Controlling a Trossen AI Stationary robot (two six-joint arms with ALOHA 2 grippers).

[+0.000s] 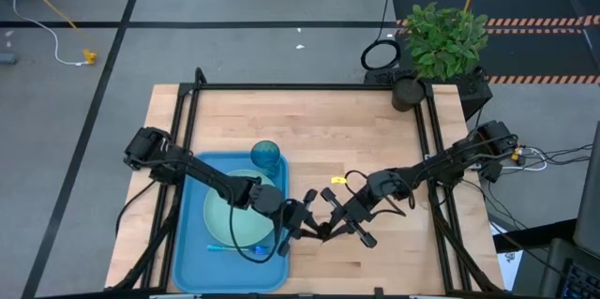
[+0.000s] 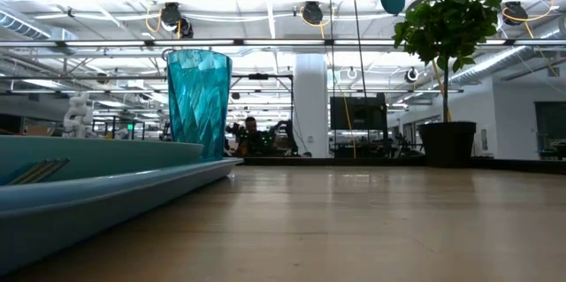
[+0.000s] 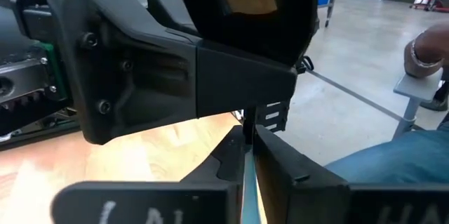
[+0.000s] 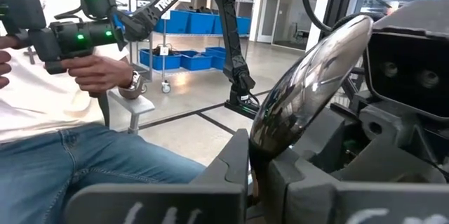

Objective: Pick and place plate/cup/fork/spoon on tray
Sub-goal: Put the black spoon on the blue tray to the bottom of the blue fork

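Note:
The blue tray point(image 1: 192, 243) lies at the table's near left. The mint plate point(image 1: 234, 215) lies flat in it, the teal cup point(image 1: 265, 156) stands upright at its far right corner, and the light-blue fork point(image 1: 217, 247) lies by the plate's near edge. My left gripper point(image 1: 302, 224) and my right gripper point(image 1: 326, 229) meet tip to tip just right of the tray, above the wood. Both are shut on the spoon, whose shiny dark bowl point(image 4: 309, 90) shows in the right wrist view. My left gripper pinches the spoon's thin teal handle point(image 3: 244, 182) between its two fingers, coming level from the table's left. The spoon is lifted clear of the table. My right gripper pinches the spoon at the neck just below the bowl point(image 4: 257, 155) between its two fingers, coming from the table's right. The bowl sticks out beyond the fingertips, toward my left gripper.
A potted plant point(image 1: 441, 41) stands at the table's far right corner. Bare wood point(image 1: 375, 140) lies between the tray and the right frame rail. A seated person holding a hand-held device point(image 4: 63, 34) shows beyond the table.

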